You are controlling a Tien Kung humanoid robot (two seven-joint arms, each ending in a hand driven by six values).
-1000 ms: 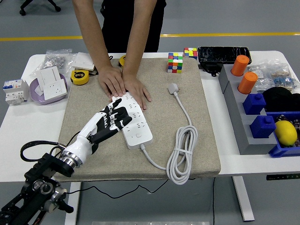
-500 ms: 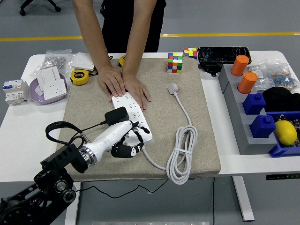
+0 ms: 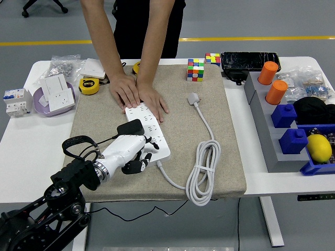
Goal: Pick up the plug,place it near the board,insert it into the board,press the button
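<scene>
Grey floor with a yellow line behind the table; office chair base showing at top left. White table [image 3: 21, 141] carrying a beige mat [image 3: 104, 115] across its middle.

Left of the mat: purple bowl [image 3: 37, 102] holding white wall sockets [image 3: 57, 93]; circuit breaker [image 3: 14, 102] just beside the bowl; yellow tape measure [image 3: 89, 86] near the mat's corner; a clear bag and white plates further back. Far edge: two puzzle cubes [image 3: 196, 69], a black device [image 3: 248, 60]. Right side: grey tray [image 3: 261, 120] carrying two orange cylinders [image 3: 272, 82] and two blue blocks [image 3: 288, 128]; blue bin [image 3: 314, 168] holding a yellow lemon-like object [image 3: 319, 147].

White power strip [image 3: 149, 130] lying diagonally on the mat. Person's two hands [image 3: 137, 94] pressing flat on its far end, arms reaching in from the top. Strip's own white cable coiling at the mat's right, ending in a white plug [image 3: 194, 98] lying free on the mat.

Left hand [image 3: 132, 154] hovering low over the near end of the strip, fingers curling loosely downward, grasping nothing; fingertip contact with the strip not clear. Black plug [image 3: 130, 127] sitting on the strip just behind that hand, appearing seated in a socket, black cord [image 3: 78, 144] looping back along the arm.
</scene>
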